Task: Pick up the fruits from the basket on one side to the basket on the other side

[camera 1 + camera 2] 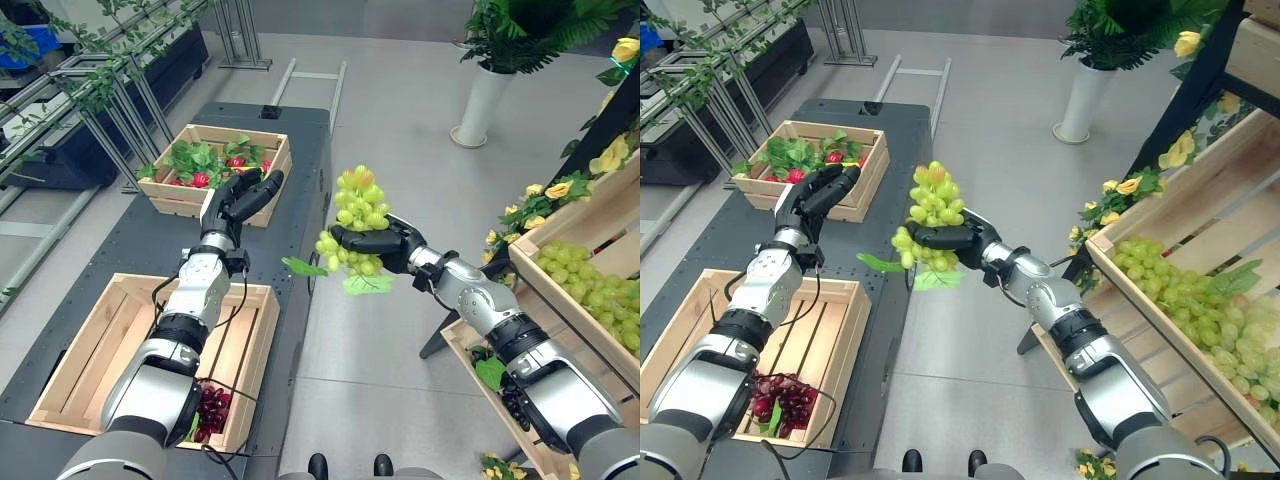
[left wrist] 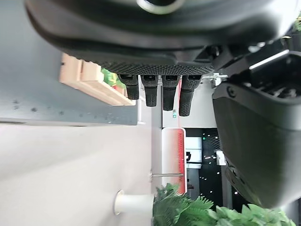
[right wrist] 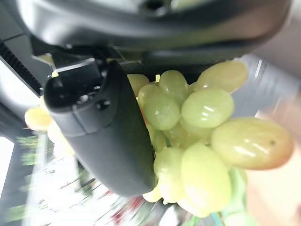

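Note:
My right hand (image 1: 385, 243) is shut on a bunch of green grapes (image 1: 357, 212) with a green leaf, held in the air over the floor just right of the dark table's edge. In the right wrist view the thumb (image 3: 106, 127) wraps the grapes (image 3: 202, 141). My left hand (image 1: 243, 196) hovers with straight fingers and nothing in it above the table, between the near wooden crate (image 1: 70, 370) and the far one. A bunch of dark red grapes (image 1: 210, 408) lies in the near crate's front right corner. More green grapes (image 1: 590, 290) fill a crate on the right shelf.
The far crate (image 1: 265, 150) holds green leaves and red fruit. The dark table (image 1: 300, 190) ends at its right edge beside grey floor. A wooden shelf with yellow flowers (image 1: 560, 190) stands at the right. A white vase with a plant (image 1: 482, 100) stands further back.

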